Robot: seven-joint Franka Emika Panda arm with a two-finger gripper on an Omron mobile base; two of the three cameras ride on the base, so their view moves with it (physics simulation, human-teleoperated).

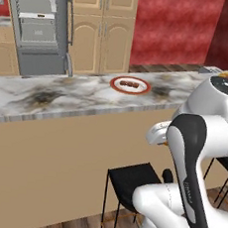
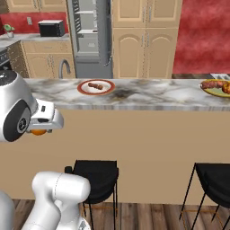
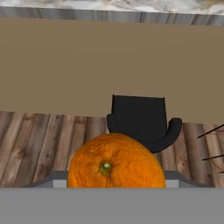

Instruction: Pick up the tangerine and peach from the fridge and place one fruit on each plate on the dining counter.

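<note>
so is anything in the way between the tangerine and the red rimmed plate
The tangerine sits in the end effector below the dining counter top. The counter's edge stands between it and the red-rimmed plate, so it likely must rise first.

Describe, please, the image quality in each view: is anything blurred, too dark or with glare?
Left base view: evenly lit, slightly soft; the dining counter shows dark marbling, not shadow. Right base view: equally soft, no glare; the red-rimmed plate reads clearly. Hand view: the tangerine is sharp and bright, its lower part hidden by the grey gripper body; the black stool behind stays clear.
</note>
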